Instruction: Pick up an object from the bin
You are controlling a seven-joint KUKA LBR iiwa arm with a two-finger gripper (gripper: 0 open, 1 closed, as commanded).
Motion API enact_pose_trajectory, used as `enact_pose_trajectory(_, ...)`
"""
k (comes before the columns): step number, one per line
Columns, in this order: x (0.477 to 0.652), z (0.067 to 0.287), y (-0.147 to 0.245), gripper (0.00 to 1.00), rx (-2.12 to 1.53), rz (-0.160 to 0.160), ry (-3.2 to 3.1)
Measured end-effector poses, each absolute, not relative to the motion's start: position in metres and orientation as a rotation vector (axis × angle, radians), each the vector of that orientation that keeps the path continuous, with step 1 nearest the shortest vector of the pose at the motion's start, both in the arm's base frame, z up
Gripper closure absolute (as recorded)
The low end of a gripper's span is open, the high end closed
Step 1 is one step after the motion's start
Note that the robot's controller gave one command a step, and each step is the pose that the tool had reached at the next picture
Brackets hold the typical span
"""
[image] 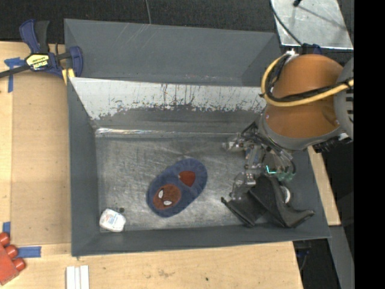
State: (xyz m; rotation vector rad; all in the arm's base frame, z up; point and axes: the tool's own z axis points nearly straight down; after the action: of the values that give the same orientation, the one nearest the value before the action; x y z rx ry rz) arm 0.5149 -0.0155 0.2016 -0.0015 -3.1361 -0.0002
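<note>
Where the bin point(81, 179) turns its near-left corner, a small white lump point(112, 220) lies. Beyond it, mid-floor, rests a blue oval slipper point(177, 186) with red patches. The gripper point(260, 205) hangs low at the right, apart from both — open or closed, I cannot tell.

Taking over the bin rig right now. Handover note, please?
End effector: low over the right side of the bin, just above the black angular object in the near right corner. Nothing seen held.
Blue oval fabric piece with red patches: floor centre, untouched.
Small white object: near left corner.
Done: nothing picked yet.
Left: grasp one thing, lift it out.
</note>
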Motion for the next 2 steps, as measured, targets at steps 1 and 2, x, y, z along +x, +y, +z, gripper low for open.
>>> enact_pose_trajectory(1, 0.5377, 0.0742, 0.053, 0.0, 0.228, 0.003, -3.158)
enact_pose_trajectory(2, 0.5402, 0.0791, 0.0527, 1.0, 0.226, 0.002, -3.167)
